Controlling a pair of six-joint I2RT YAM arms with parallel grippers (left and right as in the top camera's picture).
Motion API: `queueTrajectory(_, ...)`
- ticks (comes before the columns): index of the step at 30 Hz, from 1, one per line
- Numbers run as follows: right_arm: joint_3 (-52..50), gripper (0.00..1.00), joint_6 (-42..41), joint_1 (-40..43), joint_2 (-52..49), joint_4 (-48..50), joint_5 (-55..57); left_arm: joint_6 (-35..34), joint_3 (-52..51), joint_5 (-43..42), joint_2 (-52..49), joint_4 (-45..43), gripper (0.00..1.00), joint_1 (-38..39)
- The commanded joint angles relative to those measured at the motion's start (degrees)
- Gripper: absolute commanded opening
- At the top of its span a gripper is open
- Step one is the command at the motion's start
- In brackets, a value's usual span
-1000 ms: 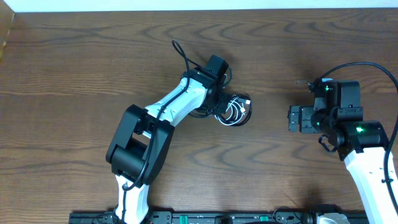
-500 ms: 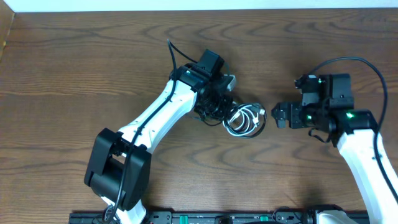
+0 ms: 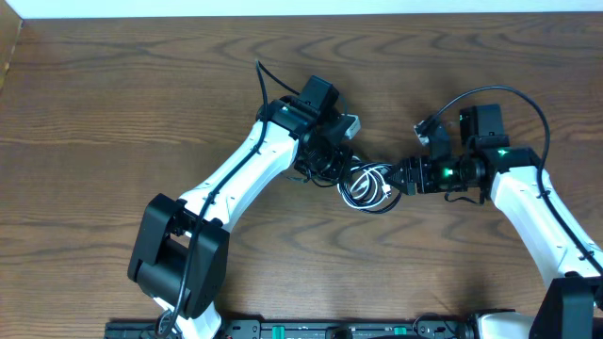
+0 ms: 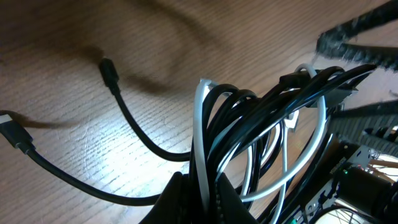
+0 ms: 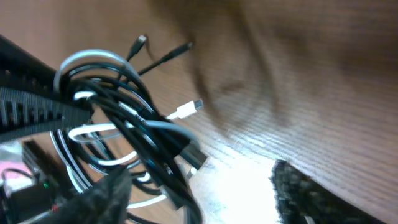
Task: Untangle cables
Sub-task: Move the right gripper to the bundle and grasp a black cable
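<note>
The cables (image 3: pixel 369 184) are a bundle of black cords and one white cord, looped together at the table's middle. My left gripper (image 3: pixel 337 168) is shut on the bundle's left side. In the left wrist view its fingers (image 4: pixel 202 194) pinch black and white strands (image 4: pixel 249 118), and two loose black plug ends (image 4: pixel 111 73) trail over the wood. My right gripper (image 3: pixel 401 176) is open at the bundle's right edge. In the right wrist view the loops (image 5: pixel 124 118) lie by its left finger with a white plug (image 5: pixel 189 109) sticking out, and the space between its fingers (image 5: pixel 199 186) is mostly bare wood.
The brown wooden table (image 3: pixel 113 113) fills the overhead view. A white wall strip runs along its far edge (image 3: pixel 283 8). A black rail with the arm bases (image 3: pixel 330 330) runs along the near edge. Thick black wires arc over the right arm (image 3: pixel 528 99).
My right gripper has moved left up to the bundle. My left gripper has carried the bundle a little to the right, towards the right gripper.
</note>
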State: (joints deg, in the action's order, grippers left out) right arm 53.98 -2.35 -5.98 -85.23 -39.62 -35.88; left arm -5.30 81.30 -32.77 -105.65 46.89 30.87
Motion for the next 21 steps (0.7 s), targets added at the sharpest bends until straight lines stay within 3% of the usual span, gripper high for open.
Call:
queueTrajectory(1, 1.07, 0.52, 0.28, -0.85, -0.28, -0.02, -1.7, 0.13, 0.48, -3.78, 0.63, -0.5, 0.08, -0.04)
queueTrajectory(10, 0.44, 0.45, 0.28, -2.23, -0.28, -0.11, 2.64, 0.07, 0.48, -11.63, 0.63, -2.38, 0.08, -0.04)
queueTrajectory(17, 0.44, 0.25, 0.17, -2.27, -0.28, -1.44, 8.41, 0.11, 0.48, -11.56, 0.63, -2.38, 0.08, -0.04)
queueTrajectory(21, 0.44, 0.27, -0.42, -2.27, -0.28, -2.64, 9.86, 0.13, 0.48, -11.1, 0.63, -2.4, 0.08, -0.04)
